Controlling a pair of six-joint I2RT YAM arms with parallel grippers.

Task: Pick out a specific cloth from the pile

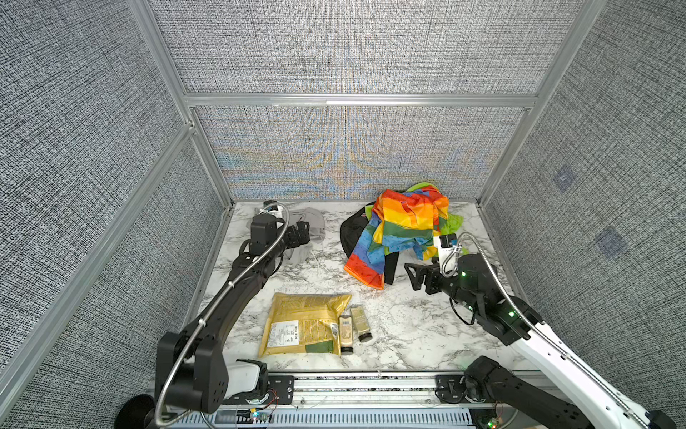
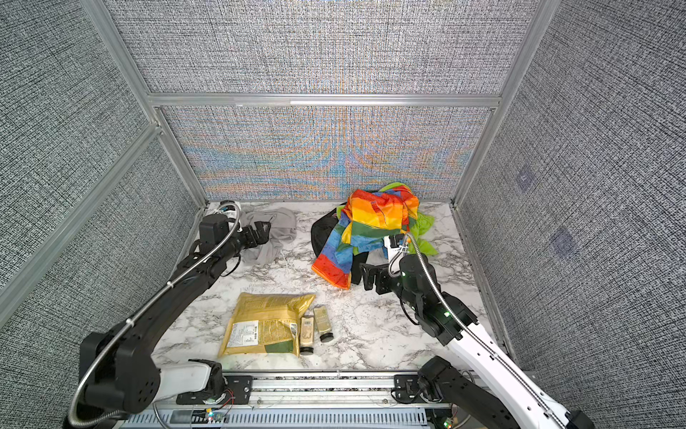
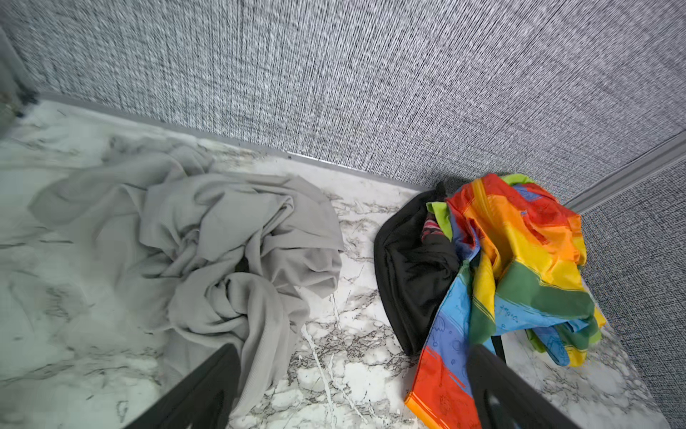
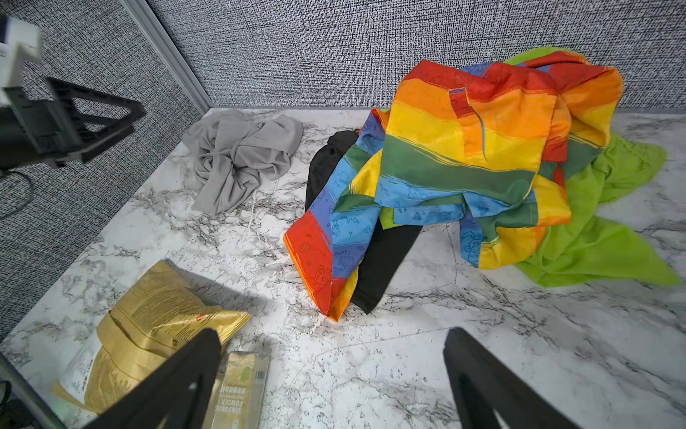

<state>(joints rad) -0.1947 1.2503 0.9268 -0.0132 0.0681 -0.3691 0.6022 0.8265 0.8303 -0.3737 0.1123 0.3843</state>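
The cloth (image 1: 316,223) (image 2: 280,230) is plain light grey and lies crumpled at the back left of the table, apart from the pile. In the wrist views the cloth (image 3: 230,237) (image 4: 241,159) rests loose on the marble. My left gripper (image 1: 302,232) (image 2: 261,230) (image 3: 354,349) is open well above the cloth, with nothing held between the jaws. The pile sits at the back right: a rainbow-striped cloth (image 1: 404,230) (image 4: 464,148) over a black one (image 4: 386,260) and a lime green one (image 4: 601,230). My right gripper (image 1: 412,276) (image 4: 333,334) is open and empty in front of the pile.
A yellow bag (image 1: 304,323) (image 4: 156,327) lies at the front middle, with two small seasoning bottles (image 1: 354,328) (image 4: 237,386) beside it. Grey fabric walls close in the back and both sides of the marble table (image 1: 408,334).
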